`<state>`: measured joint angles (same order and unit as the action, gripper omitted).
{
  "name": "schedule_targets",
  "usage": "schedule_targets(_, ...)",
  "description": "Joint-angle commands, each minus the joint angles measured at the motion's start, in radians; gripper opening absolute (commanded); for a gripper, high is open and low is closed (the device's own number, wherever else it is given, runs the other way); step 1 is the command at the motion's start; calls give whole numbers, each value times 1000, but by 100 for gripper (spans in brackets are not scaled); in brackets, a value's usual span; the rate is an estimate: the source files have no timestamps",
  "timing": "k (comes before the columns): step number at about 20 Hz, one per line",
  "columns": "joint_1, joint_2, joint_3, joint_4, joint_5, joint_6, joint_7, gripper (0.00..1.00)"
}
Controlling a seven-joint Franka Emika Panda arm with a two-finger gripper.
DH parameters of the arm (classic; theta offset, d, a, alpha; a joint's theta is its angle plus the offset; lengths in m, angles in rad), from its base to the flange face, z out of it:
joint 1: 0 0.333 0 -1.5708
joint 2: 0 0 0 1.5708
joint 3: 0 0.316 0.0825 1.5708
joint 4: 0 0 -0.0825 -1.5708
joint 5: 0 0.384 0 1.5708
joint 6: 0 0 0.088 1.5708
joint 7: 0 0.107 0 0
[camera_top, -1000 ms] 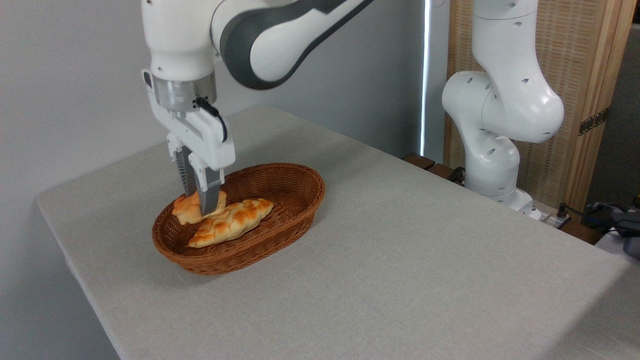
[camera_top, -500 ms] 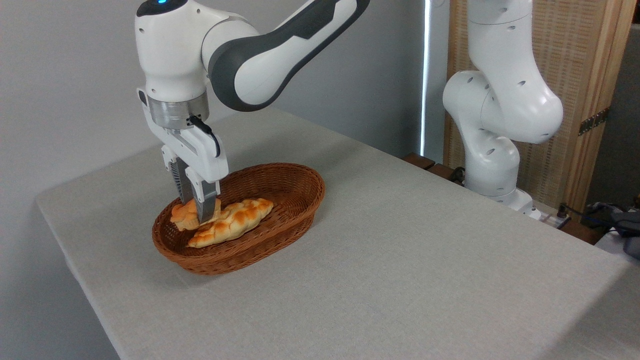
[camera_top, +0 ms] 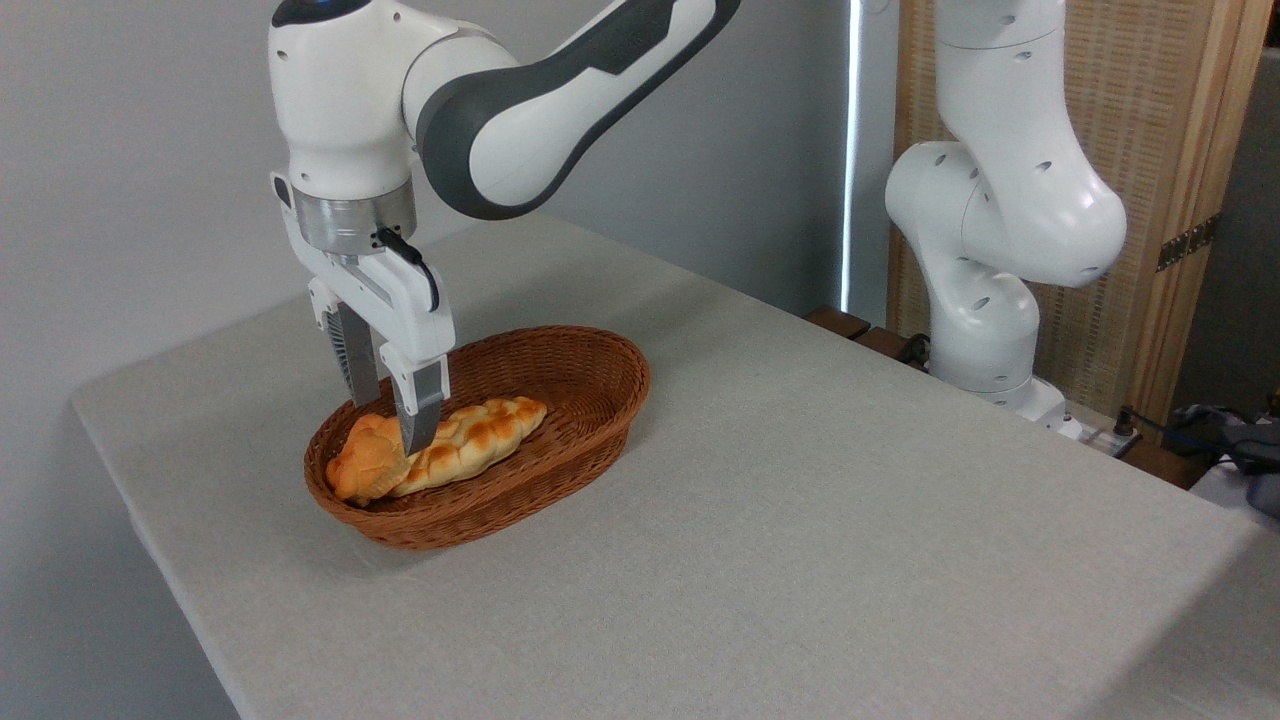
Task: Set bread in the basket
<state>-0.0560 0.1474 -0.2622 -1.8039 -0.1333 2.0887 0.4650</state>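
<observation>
The small orange-golden bread lies tilted at the left end of the reddish-brown wicker basket, leaning against a long braided loaf. My gripper hangs just above the bread, open, with its two fingers spread apart and nothing between them. One fingertip stands in front of the braided loaf. The bread sits free inside the basket.
The basket rests on a grey cloth-covered table, close to its left edge. My arm's white base stands at the table's far right side. A wooden panel and cables lie behind it.
My gripper has opened and moved down slightly. The bread has dropped out of the fingers and rolled to the basket's left end.
</observation>
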Motion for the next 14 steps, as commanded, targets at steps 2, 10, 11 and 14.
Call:
schedule_targets(2, 11, -61, 18, 24, 3, -119, -2, 100)
schedule_targets(10, 31, -166, 109, 55, 115, -304, 119, 100)
schedule_targets(11, 30, -180, 133, 57, 115, -341, 144, 100)
schedule_targets(14, 27, -213, 202, 57, 115, -375, 230, 100)
